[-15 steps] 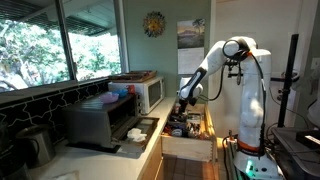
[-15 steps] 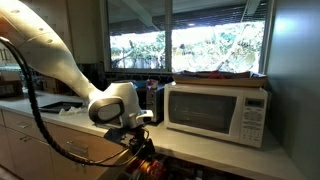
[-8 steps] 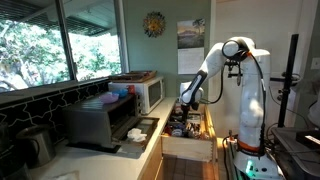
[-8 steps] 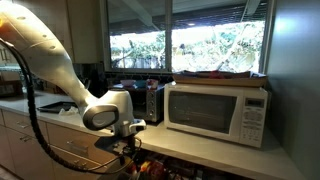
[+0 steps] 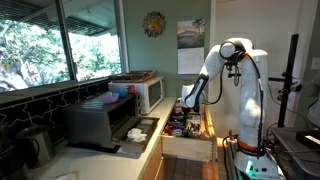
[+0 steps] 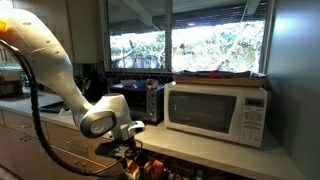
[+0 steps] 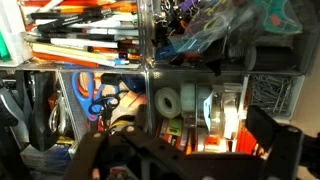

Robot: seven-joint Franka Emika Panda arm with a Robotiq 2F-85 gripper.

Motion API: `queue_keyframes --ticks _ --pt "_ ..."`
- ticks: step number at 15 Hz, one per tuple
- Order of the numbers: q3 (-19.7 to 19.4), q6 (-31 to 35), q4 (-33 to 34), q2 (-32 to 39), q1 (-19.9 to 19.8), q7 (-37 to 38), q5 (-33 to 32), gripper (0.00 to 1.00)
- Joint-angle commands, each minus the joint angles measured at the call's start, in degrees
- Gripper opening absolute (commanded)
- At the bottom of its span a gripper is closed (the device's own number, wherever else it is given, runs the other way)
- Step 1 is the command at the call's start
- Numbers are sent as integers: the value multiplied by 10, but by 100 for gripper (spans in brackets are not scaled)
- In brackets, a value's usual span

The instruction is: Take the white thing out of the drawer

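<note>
Looking down the wrist view first: the gripper [image 7: 185, 152] sits at the 6 o'clock edge, its dark fingers [image 7: 272, 135] spread wide with nothing pinched between them, so it's released.

- Just past the fingers is a clear divider tray [image 7: 148, 68], packed full.
- The white roll [image 7: 167, 103], tape by the look of it, lies flat in the middle compartment; the gripper isn't touching it.
- More rolls [image 7: 200, 105] sit just beside it at 3 o'clock.
- Scissors [image 7: 98, 97] with blue and orange handles lie in the next compartment, at 9 o'clock of the white roll.
- A pile of paper clips [image 7: 270, 90] is at 3 o'clock, on the far side of the rolls.
- Further out at 11 o'clock is a heap of pens and pencils [image 7: 85, 35], mostly orange and black.
- At 1 o'clock there's a jumble of coloured bits I can't make out.

In both exterior views the white arm [image 5: 228, 60] bends down over the pulled-out drawer [image 5: 188, 150], with the gripper just above the clutter inside; the drawer is pale wood with a plain front, and the white roll is too small to pick out from here. On the counter [image 5: 125, 150] at 9 o'clock of the drawer there's a toaster oven [image 5: 100, 122]; the white microwave [image 6: 215, 112] stands further back; behind it all is a big window [image 6: 190, 45] with trees outside.
</note>
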Motion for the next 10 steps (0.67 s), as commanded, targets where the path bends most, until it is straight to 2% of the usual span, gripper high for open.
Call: queue_keyframes --ticks 1,3,4,6,10 --pt "9 69 -26 4 -11 -63 71 100" --pt "19 137 -49 7 -7 -157 177 100" --pt "43 143 -68 -16 -13 -186 226 100" --pt "73 111 -69 -43 -10 -237 320 100" --pt "51 68 -18 -36 23 -397 506 100"
